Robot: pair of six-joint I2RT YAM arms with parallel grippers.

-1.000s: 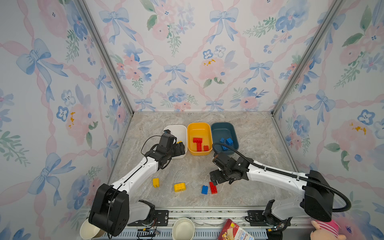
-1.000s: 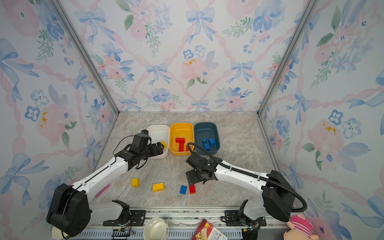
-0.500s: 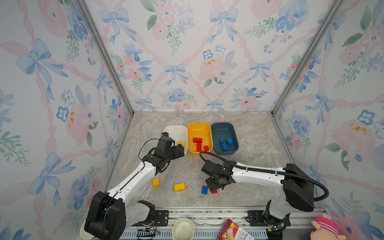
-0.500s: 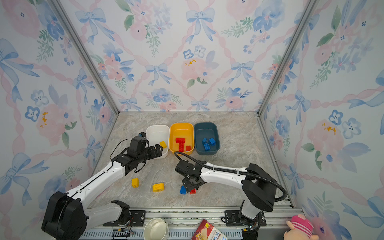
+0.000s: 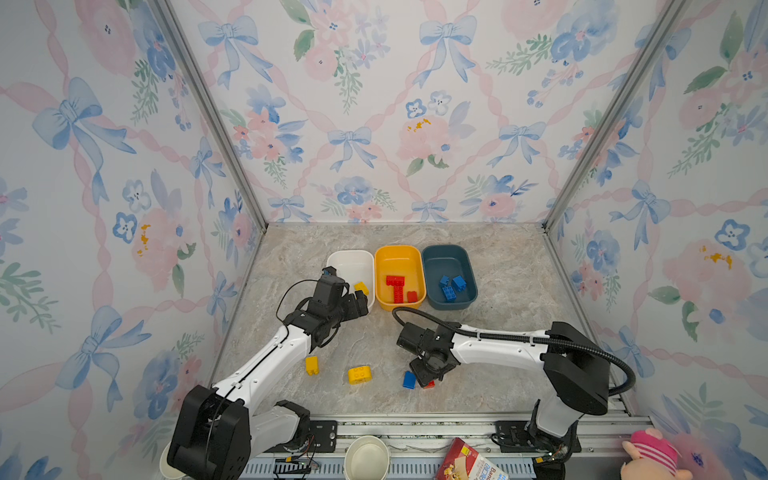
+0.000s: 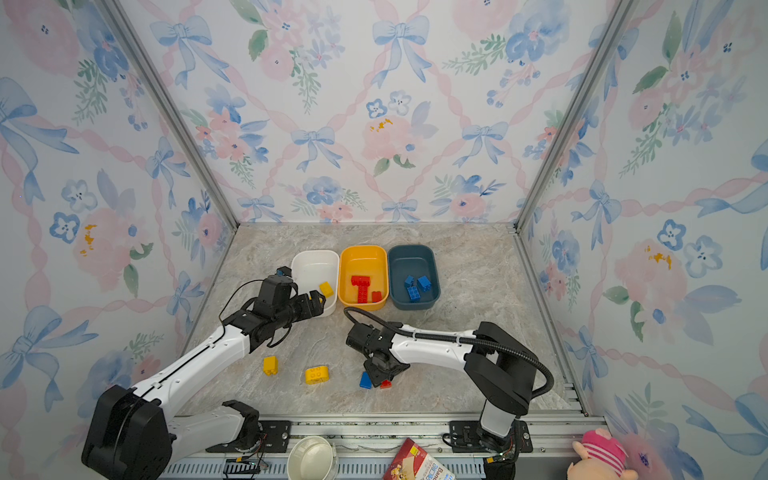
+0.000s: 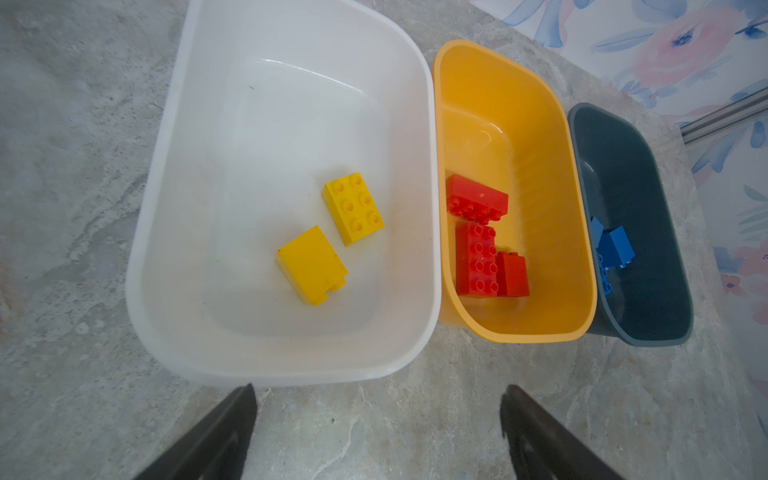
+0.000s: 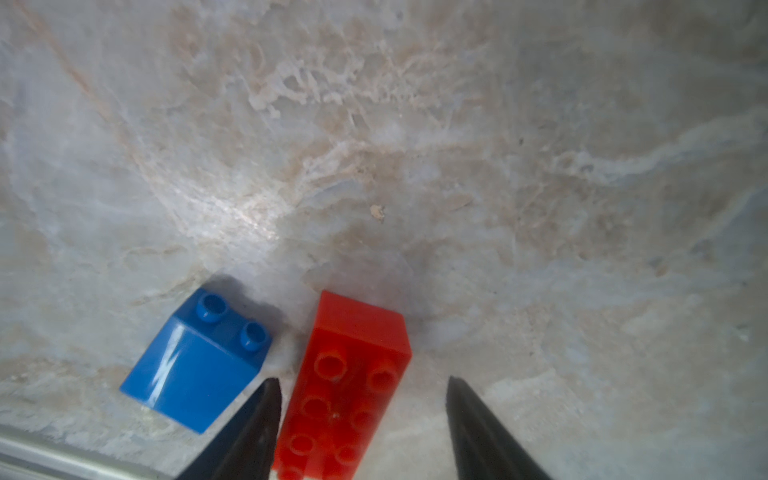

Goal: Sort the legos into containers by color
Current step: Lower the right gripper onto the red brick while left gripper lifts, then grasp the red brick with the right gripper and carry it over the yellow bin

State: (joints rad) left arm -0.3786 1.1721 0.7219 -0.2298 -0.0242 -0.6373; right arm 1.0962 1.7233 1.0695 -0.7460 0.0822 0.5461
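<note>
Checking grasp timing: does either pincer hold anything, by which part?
Nothing held yet: right pincer straddles red brick's long sides, unclamped; left pincer empty.

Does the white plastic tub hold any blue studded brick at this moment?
No, in the left wrist view the white plastic tub holds only two yellow studded bricks.

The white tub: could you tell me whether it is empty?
Not empty: the white tub holds a studs-up yellow brick and a tipped yellow brick.
</note>
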